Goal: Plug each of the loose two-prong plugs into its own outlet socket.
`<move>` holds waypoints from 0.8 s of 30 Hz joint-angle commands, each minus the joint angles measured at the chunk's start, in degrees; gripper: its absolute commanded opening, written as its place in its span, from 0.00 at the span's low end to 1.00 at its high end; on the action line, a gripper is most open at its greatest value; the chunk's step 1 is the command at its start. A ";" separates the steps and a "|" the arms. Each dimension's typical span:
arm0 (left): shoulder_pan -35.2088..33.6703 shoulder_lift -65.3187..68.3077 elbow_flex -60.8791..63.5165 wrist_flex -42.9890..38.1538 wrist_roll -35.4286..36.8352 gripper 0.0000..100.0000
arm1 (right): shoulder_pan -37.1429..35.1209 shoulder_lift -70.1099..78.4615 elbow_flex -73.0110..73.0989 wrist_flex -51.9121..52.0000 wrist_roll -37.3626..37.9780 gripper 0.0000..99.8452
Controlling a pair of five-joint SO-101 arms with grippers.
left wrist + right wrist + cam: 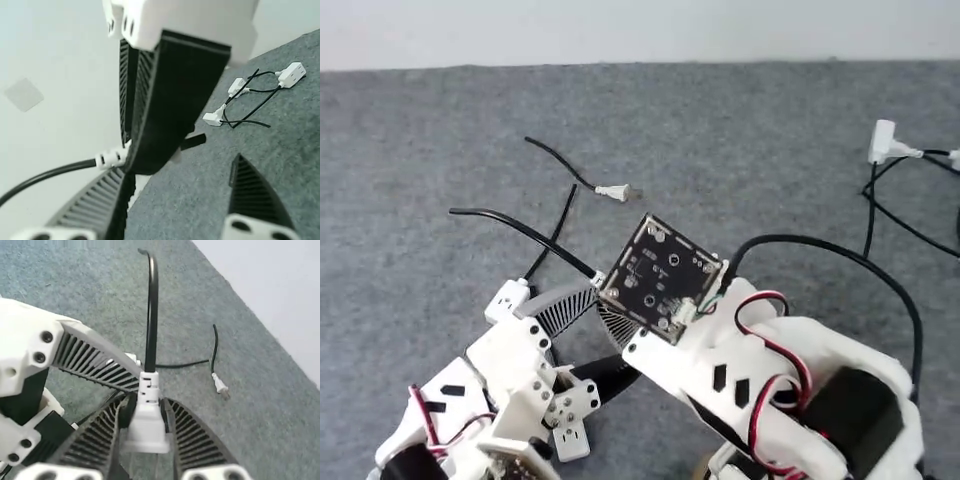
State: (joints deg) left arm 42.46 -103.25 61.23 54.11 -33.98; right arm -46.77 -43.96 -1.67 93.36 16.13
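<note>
1. Grey, felt-like cloth covers the worktop [440, 130], and a plain white wall [620, 30] runs behind its far edge.
2. We see the right tool [147, 407] clamped on a white two-prong plug [146, 432]. Its ribbed fingers press on both sides of the plug body.
3. From that grip a black cord [151, 315] rises out between the fingers and trails away over the cloth.
4. We see the left tool [185, 167] with its ribbed fingers [250, 192] spread wide apart. The right tool and its plug sit close in front of those fingertips.
5. Beyond the right tool and well apart from it, a loose plug [613, 192] lies flat on the cloth. It sits at the end of a short black lead, and its prongs point away from that lead.
6. Just beside the left tool, on the side away from the right tool, lies a white outlet socket [507, 298]. A thin black lead runs off from it.
7. Far out on the right tool's outer side, we see a cluster of white connectors [292, 74] on looping black leads. They lie well apart from both tools.
</note>
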 commanded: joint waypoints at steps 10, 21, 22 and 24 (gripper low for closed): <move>2.55 -1.05 -4.18 -1.23 0.18 0.29 | 6.37 1.80 8.09 -1.63 0.88 0.01; 2.46 -1.05 0.22 -4.92 0.00 0.28 | 6.64 -3.65 10.90 -2.42 0.88 0.01; 2.46 -1.05 0.22 -4.92 0.00 0.28 | 6.73 -4.09 11.43 -2.42 0.88 0.01; 2.37 -1.05 0.22 -4.92 0.00 0.28 | 6.73 -4.97 11.96 -2.42 0.88 0.01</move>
State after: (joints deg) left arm 44.57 -103.52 62.11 51.30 -34.33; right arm -40.70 -47.65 10.37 91.87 16.31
